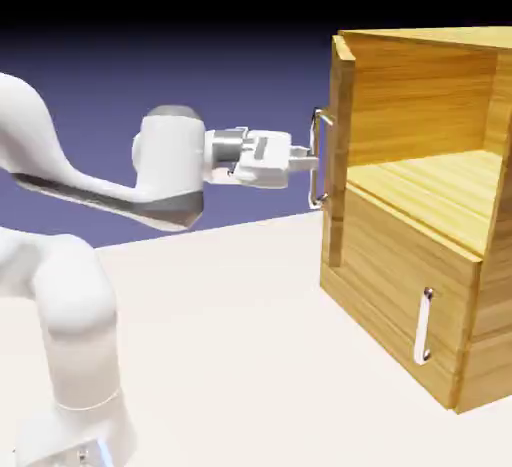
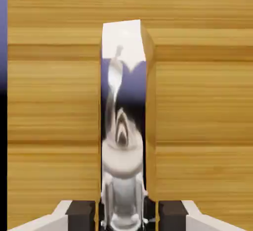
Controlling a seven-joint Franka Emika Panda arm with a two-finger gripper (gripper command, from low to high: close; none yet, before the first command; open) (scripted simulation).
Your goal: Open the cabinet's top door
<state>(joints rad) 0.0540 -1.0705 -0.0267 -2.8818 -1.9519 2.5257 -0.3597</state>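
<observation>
Wood-grain, light brown: the boxy cabinet (image 1: 430,255) stands at the right of the exterior view, on the pale tabletop. Its upper compartment is exposed, showing a wooden shelf floor and inner walls lit warm yellow. The top door (image 1: 340,145), a tall wood-grain panel, is swung out and seen edge-on at the cabinet's left front corner. Its long vertical silver bar handle (image 1: 318,160) sits on the side facing the arm. The lower panel (image 1: 400,285) is shut flush, with a shorter vertical silver bar handle (image 1: 424,327) near its right end.

White Franka arm (image 1: 70,255) rises at lower left, bends over and reaches level to the right. The two-finger gripper (image 1: 306,162) is at the long handle, jaws drawn together and clamped on the bar about midway along it.

Hand view: the top door's grain fills the frame, bands running across. The silver handle (image 2: 121,126) runs up the middle, mirror-bright, reflecting violet and white. Grey finger tips (image 2: 81,215) sit tight on either side of the bar at the bottom edge.

Tabletop (image 1: 230,355): flat, off-white, bare around the cabinet's base. Backdrop (image 1: 200,75): plain blue-violet, darkening to black at the top.
</observation>
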